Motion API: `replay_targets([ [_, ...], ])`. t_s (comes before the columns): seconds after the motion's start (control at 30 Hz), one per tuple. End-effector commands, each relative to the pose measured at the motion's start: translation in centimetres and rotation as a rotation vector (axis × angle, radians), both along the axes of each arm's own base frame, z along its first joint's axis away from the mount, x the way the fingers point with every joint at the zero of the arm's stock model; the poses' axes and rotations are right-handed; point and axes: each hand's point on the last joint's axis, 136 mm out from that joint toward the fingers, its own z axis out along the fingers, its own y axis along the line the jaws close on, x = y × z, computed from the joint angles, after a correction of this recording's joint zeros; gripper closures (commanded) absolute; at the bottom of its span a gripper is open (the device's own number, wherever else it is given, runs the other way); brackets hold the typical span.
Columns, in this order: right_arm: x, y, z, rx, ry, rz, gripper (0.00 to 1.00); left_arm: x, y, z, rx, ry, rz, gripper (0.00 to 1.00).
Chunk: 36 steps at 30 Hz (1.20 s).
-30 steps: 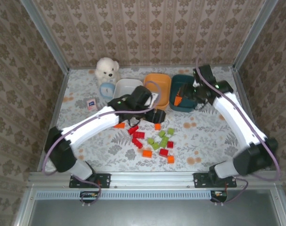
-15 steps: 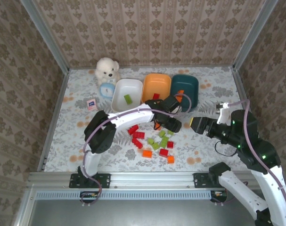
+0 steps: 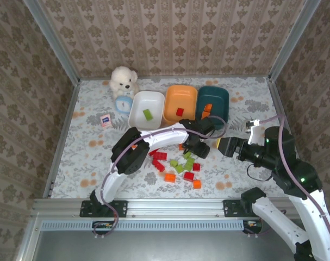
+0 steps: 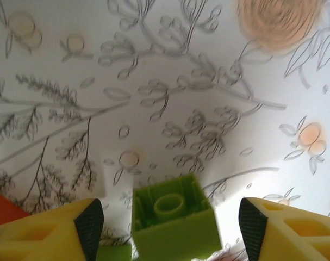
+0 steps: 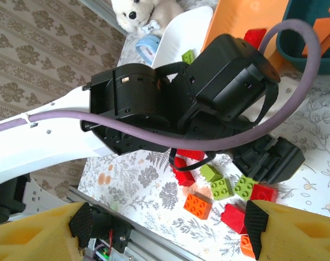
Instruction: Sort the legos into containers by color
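One green lego [image 4: 173, 223] between left jaws

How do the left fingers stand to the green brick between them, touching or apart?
Apart. The left wrist view shows the green brick between the left fingers, with bare table in a gap on each side.

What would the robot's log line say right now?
left gripper: open around green lego | right gripper: open, empty | grasp: not yet closed
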Motion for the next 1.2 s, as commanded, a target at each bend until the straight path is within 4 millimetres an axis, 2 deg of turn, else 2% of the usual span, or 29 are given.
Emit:
replay_targets([
  [0.0, -0.2, 0.3, 0.2, 0.011, 0.007, 0.016, 0.23, -0.3, -0.5, -0.1, 0.014, 0.006, -0.001, 0.36],
  [0.1, 0.1, 0.3, 0.1, 0.015, 0.01, 0.01, 0.23, -0.3, -0.7, -0.2, 0.009, 0.014, -0.006, 0.48],
  [0.17, 0.2, 0.4, 0.0, 0.015, 0.012, 0.007, 0.24, -0.4, -0.7, -0.3, 0.013, 0.017, -0.008, 0.53],
  [0.33, 0.4, 0.4, 0.0, 0.01, 0.013, 0.004, 0.24, -0.6, -0.2, 0.2, 0.026, 0.014, -0.012, 0.51],
  [0.43, 0.6, 0.4, -0.2, 0.01, 0.018, 0.0, 0.24, -1.0, -0.2, 0.4, 0.024, 0.008, -0.024, 0.44],
  [0.5, 0.7, 0.4, -0.2, 0.012, 0.021, -0.003, 0.24, -1.3, -0.3, 0.4, 0.028, 0.005, -0.039, 0.44],
  [0.67, 1.0, 0.6, 0.1, 0.017, 0.016, 0.001, 0.24, -1.5, -0.3, 0.1, 0.035, 0.007, -0.042, 0.65],
  [0.73, 0.9, 0.7, 0.3, 0.019, 0.012, 0.007, 0.24, -1.3, -0.2, 0.4, 0.033, -0.006, -0.039, 0.69],
  [0.87, 0.5, 1.3, 1.5, 0.055, -0.028, 0.051, 0.24, -0.4, 0.0, 2.4, 0.001, -0.035, -0.005, 0.71],
  [1.0, 0.1, 2.5, 4.3, 0.15, -0.098, 0.115, 0.23, 1.5, 1.3, 5.7, -0.058, -0.057, 0.082, 0.71],
  [1.07, 0.1, 3.0, 5.7, 0.191, -0.135, 0.133, 0.23, 3.1, 2.7, 7.6, -0.086, -0.075, 0.143, 0.71],
  [1.17, 0.8, 3.5, 6.2, 0.202, -0.135, 0.15, 0.23, 5.8, 5.7, 10.0, -0.103, -0.105, 0.231, 0.71],
])
